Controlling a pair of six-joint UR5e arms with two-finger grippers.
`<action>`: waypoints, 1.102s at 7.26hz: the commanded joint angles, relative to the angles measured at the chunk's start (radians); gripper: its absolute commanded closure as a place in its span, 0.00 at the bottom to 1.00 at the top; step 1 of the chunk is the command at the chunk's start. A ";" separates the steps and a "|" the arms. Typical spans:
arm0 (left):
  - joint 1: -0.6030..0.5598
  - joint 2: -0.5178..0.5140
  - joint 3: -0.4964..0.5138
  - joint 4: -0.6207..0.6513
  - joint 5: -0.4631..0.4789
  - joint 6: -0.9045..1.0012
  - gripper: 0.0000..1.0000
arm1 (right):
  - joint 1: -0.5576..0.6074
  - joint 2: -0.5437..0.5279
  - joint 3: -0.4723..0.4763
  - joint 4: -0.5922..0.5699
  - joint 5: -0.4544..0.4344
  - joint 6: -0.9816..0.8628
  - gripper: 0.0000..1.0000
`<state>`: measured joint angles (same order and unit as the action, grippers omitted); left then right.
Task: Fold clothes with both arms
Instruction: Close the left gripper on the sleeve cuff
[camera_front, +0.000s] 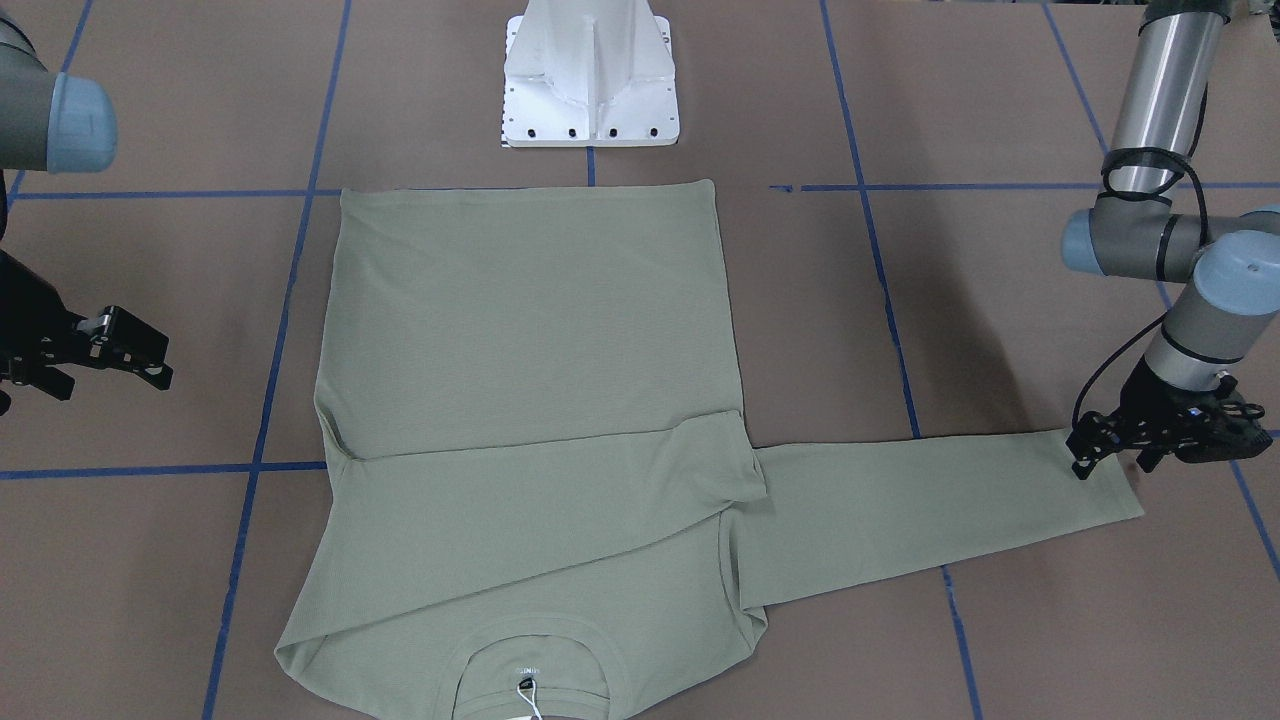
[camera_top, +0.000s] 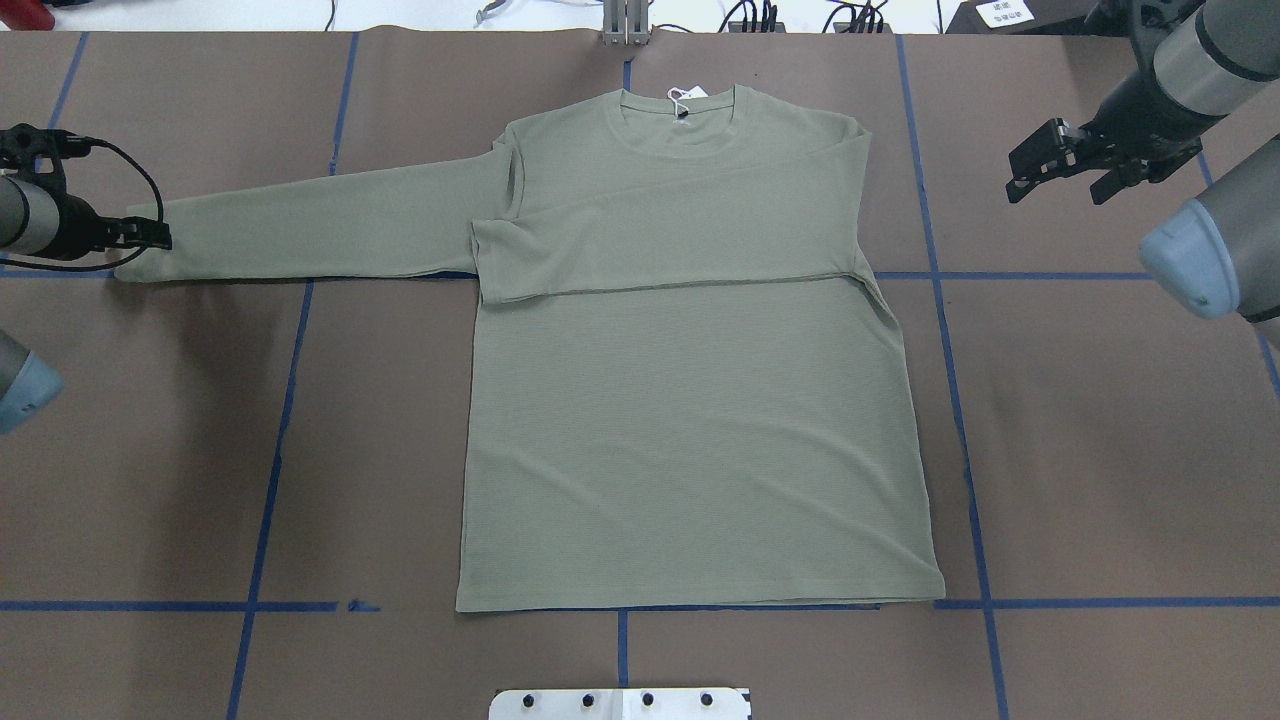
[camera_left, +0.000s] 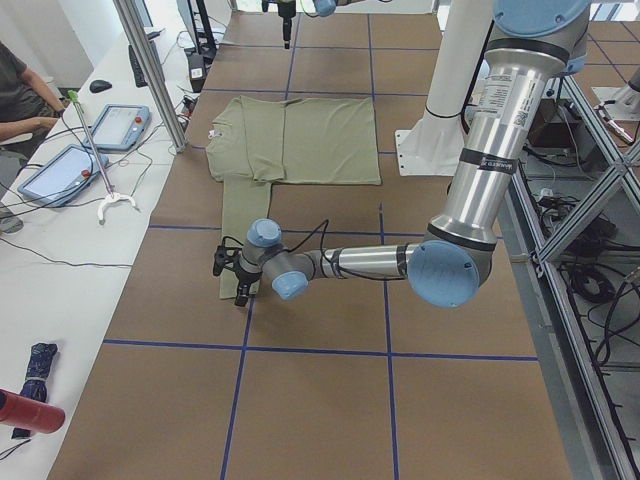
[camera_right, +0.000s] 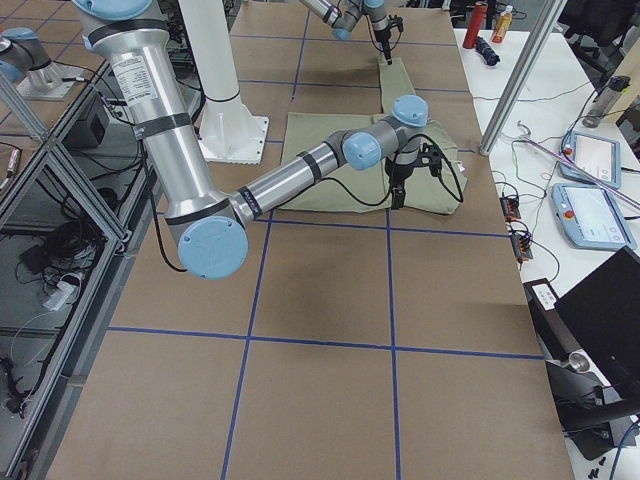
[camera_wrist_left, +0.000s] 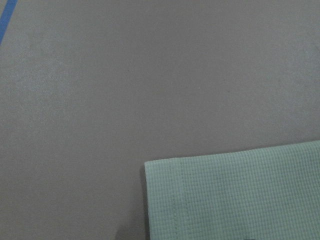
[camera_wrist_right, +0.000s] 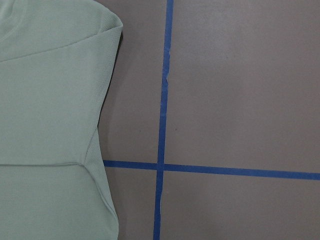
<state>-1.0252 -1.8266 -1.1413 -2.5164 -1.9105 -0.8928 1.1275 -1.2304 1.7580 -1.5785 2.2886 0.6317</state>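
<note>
Shirt (camera_top: 700, 420) is lying flat on the table (camera_top: 1100, 450), one sleeve crossing its chest. We are holding our left gripper (camera_top: 155, 236) at the outstretched cuff (camera_wrist_left: 235, 200), likely to fold it likewise; its fingers are open, not pinching. Our right gripper (camera_top: 1058, 172) is hovering clear, fingers spread, leaving room.

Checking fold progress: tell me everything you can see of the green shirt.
The sage-green long-sleeved knit shirt lies flat on the brown table, round collar away from the robot, white paper tag at the neck. One sleeve is folded across the chest; the other stretches to the robot's left, where the black left hand is at its cuff. The right hand hangs clear.
</note>
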 joint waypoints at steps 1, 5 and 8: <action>-0.004 0.001 -0.020 0.008 -0.039 0.000 0.10 | 0.000 -0.003 0.000 0.000 -0.001 0.000 0.00; -0.007 0.003 -0.011 0.010 -0.039 -0.005 0.10 | 0.000 -0.001 0.000 0.000 -0.001 0.000 0.00; -0.007 0.012 -0.009 0.010 -0.038 -0.009 0.10 | 0.000 -0.001 0.000 0.000 -0.001 0.000 0.00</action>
<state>-1.0331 -1.8174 -1.1517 -2.5076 -1.9491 -0.9003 1.1275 -1.2318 1.7579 -1.5785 2.2872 0.6320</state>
